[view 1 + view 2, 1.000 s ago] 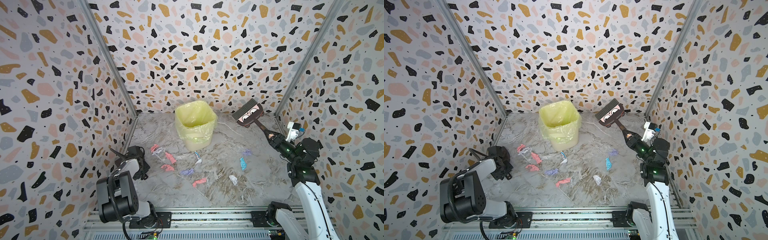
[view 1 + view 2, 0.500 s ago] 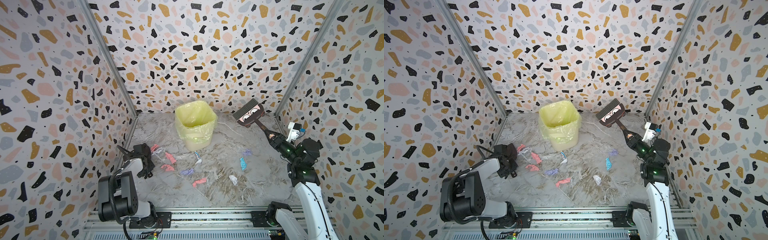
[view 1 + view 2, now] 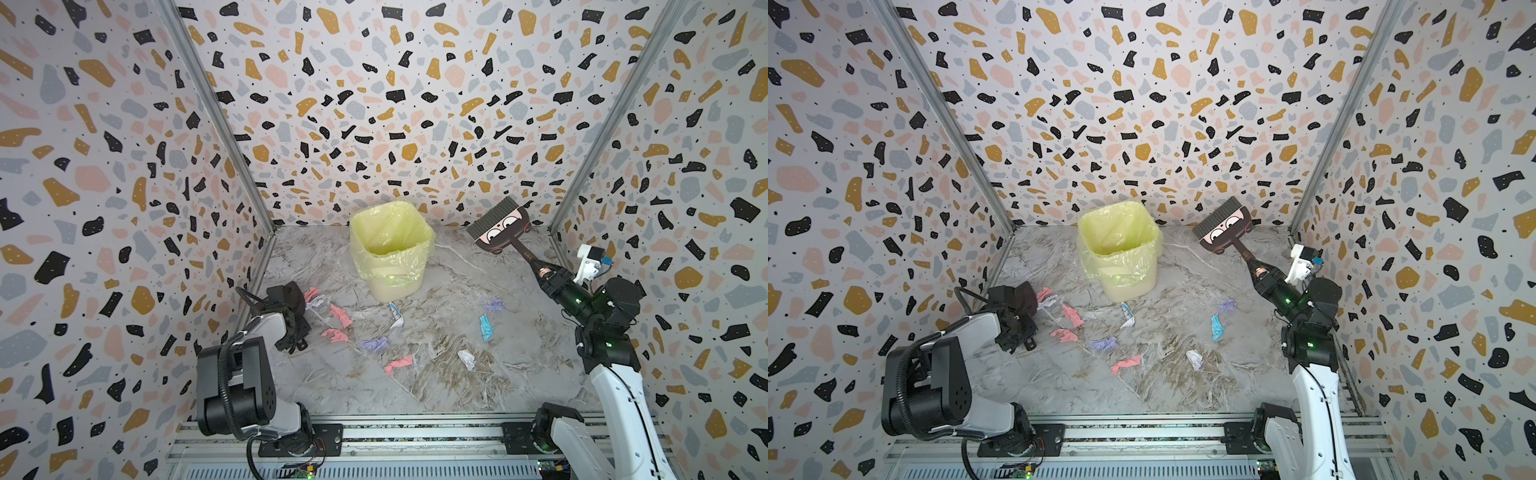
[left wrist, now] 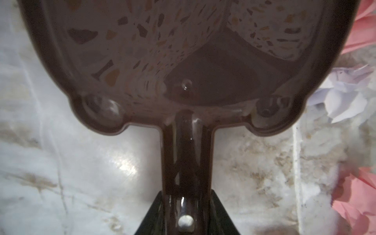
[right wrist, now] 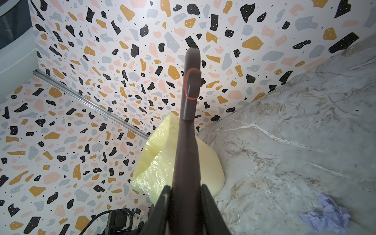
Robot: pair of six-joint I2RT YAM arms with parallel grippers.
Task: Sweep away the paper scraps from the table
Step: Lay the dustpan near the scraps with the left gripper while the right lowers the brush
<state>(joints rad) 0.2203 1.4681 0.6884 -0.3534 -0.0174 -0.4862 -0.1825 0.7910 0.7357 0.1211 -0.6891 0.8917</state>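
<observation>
Several paper scraps lie on the marble table: pink, lilac, light blue and white. My left gripper is shut on the handle of a brown dustpan. The pan rests low at the table's left, beside a pink and white scrap. My right gripper is shut on the handle of a brush with a cartoon face. The brush is raised off the table at the back right, bristles up.
A cream bin with a yellow liner stands at the back middle of the table. Terrazzo walls close in the left, back and right sides. A lilac scrap lies near the right arm. The rail with both arm bases runs along the front.
My left gripper has slid the dustpan away from the front, toward the pink scraps at the left. The right arm and brush have barely moved.
</observation>
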